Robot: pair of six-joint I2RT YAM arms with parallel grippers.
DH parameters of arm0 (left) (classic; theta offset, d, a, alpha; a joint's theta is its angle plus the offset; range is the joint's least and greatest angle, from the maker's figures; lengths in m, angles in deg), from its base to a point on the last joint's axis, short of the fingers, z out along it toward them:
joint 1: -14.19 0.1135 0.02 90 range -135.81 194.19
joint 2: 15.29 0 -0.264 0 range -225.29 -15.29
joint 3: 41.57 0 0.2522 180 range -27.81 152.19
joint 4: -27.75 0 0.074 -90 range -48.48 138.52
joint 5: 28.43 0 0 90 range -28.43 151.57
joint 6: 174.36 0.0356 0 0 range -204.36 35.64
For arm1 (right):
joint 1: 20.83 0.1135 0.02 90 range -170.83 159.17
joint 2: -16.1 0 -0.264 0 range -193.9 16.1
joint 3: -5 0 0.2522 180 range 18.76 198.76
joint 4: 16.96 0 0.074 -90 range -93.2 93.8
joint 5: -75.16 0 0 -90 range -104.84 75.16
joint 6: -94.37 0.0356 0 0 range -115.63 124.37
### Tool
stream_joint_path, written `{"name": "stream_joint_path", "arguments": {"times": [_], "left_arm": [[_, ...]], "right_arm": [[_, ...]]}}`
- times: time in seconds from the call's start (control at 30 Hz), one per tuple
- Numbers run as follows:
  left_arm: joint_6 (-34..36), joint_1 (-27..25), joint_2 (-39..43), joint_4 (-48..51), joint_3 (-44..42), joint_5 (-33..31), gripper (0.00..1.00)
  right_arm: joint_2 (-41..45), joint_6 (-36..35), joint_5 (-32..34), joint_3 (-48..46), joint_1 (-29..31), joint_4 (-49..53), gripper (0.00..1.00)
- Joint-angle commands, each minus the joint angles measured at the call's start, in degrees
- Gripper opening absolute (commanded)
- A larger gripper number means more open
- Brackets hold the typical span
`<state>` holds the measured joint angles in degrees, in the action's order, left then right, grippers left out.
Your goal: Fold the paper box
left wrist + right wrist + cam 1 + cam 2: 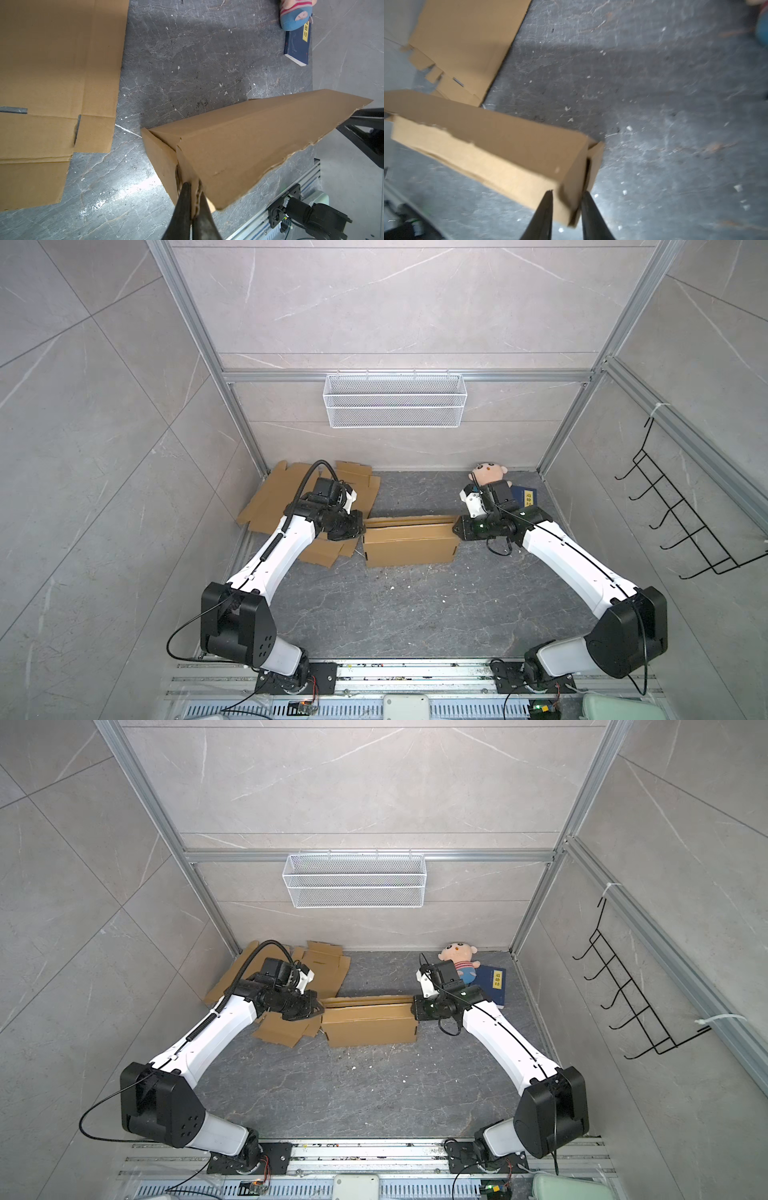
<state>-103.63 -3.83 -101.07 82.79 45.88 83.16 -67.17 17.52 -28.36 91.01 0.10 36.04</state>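
Left wrist view: the left gripper (pixel 194 188) is pinched tight on an end edge of the paper box (pixel 249 145). The box lies on the dark tabletop (pixel 415 614) between the two grippers. The right gripper (pixel 568 194) has its jaws apart, straddling the opposite end corner.

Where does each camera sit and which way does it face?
Top views: high over the robot's base end, looking down at the paper box on the dark table; both arms show whole.
Left wrist: on the left arm, looking along the left gripper, shut on the box's end; its fingers show.
Right wrist: on the right arm, looking along the right gripper, jaws apart around the other end; fingers show.
Shared: both wrist views catch the box and flat cardboard.
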Motion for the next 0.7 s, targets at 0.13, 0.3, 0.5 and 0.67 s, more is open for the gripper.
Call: {"name": "stream_joint_path", "arguments": {"times": [0.13,0.3,0.5,0.67], "left_arm": [[1.1,-0.2,0.2,3.4,-1.1,-1.4,0.07],[1.2,-0.3,0.0,2.9,-1.2,-1.0,0.07],[1.8,-0.8,-1.2,2.9,-0.5,-1.1,0.07],[2.2,-0.9,-1.5,3.1,-0.6,-2.1,0.06]], "right_arm": [[3.1,-10.4,-1.3,9.1,-2.4,10.1,0.57],[4.9,-25.7,8.6,10.4,4.0,9.2,0.68],[-2.4,-44.5,18.8,14.1,13.1,7.3,0.83],[-10.0,-53.9,19.8,20.3,16.5,7.5,0.88]]}}
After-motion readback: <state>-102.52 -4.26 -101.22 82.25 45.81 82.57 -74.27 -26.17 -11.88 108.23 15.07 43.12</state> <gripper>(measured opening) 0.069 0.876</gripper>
